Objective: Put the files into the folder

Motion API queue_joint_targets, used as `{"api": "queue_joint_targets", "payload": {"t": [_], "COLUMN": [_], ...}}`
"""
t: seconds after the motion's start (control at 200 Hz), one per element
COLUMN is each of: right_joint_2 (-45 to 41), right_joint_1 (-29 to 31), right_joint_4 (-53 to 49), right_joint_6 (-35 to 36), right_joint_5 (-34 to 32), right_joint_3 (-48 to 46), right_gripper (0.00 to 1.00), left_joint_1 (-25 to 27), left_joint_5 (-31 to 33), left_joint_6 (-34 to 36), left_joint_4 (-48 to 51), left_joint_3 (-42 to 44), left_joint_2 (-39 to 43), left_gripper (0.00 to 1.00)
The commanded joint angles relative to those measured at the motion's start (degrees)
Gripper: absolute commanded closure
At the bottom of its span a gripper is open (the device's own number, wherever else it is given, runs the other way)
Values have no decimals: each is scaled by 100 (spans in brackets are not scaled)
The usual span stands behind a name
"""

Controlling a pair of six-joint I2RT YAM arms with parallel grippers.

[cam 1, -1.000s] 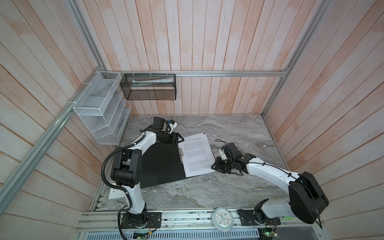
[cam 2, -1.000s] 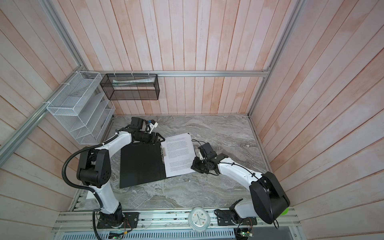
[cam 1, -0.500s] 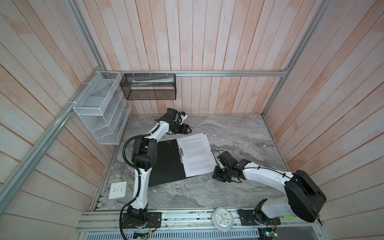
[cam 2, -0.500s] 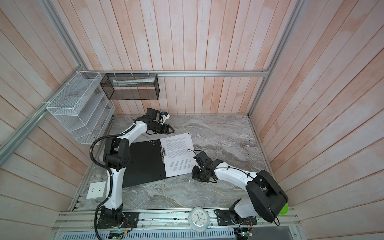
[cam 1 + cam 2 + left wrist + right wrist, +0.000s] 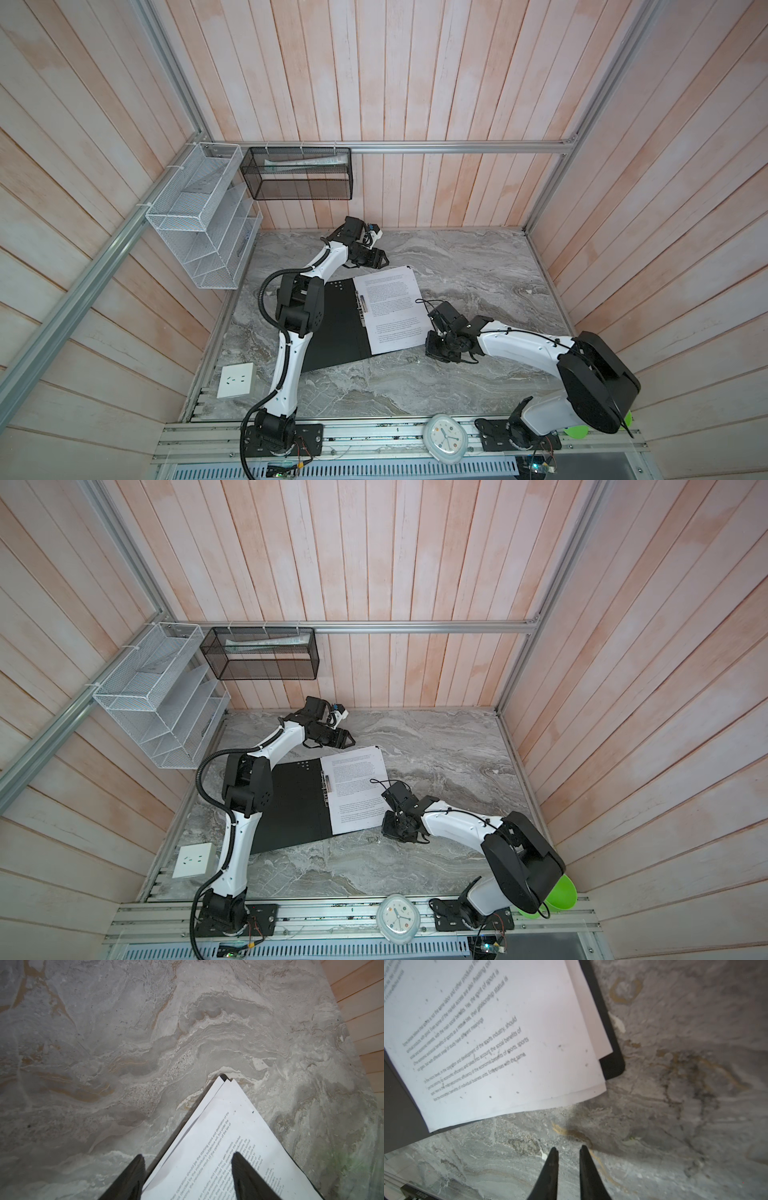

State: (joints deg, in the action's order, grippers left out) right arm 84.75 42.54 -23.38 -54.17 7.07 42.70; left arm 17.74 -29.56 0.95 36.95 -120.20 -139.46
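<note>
Files (image 5: 392,309) on open folder's (image 5: 336,328) right half.
Left gripper (image 5: 188,1155) wide apart over the far corner of the sheets; right gripper (image 5: 568,1148) narrowly parted, empty, over table (image 5: 478,270) by their near corner.

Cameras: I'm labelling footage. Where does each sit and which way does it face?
Both top views: high overhead, looking down on table, left arm, right arm, open folder, papers.
Left wrist: on left arm, facing papers' far corner; left gripper shows.
Right wrist: on right arm, facing papers' near corner; right gripper shows.
Shared: all show papers and folder.
</note>
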Motion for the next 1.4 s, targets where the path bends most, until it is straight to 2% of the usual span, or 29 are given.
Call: {"api": "queue_joint_targets", "payload": {"t": [0.0,0.42,0.8,1.396], "right_joint_2": [156,765,1189,160], "right_joint_1": [43,41,43,98], "right_joint_4": [-228,-158,-202,-563], "right_joint_6": [111,416,651,478], "right_joint_5": [-302,-359,-452,-589], "right_joint_3": [159,664,1096,740], "right_gripper": [81,80,80,80], "left_joint_1": [52,119,116,120], "left_joint_5": [21,-101,-173,-102], "left_joint_6": [141,195,302,691], "left_joint_4": [124,349,379,535], "left_joint_3": [-206,-513,-213,-344], "left_joint_2": [-208,-505,-280,-72], "left_gripper": [31,31,32,32]}}
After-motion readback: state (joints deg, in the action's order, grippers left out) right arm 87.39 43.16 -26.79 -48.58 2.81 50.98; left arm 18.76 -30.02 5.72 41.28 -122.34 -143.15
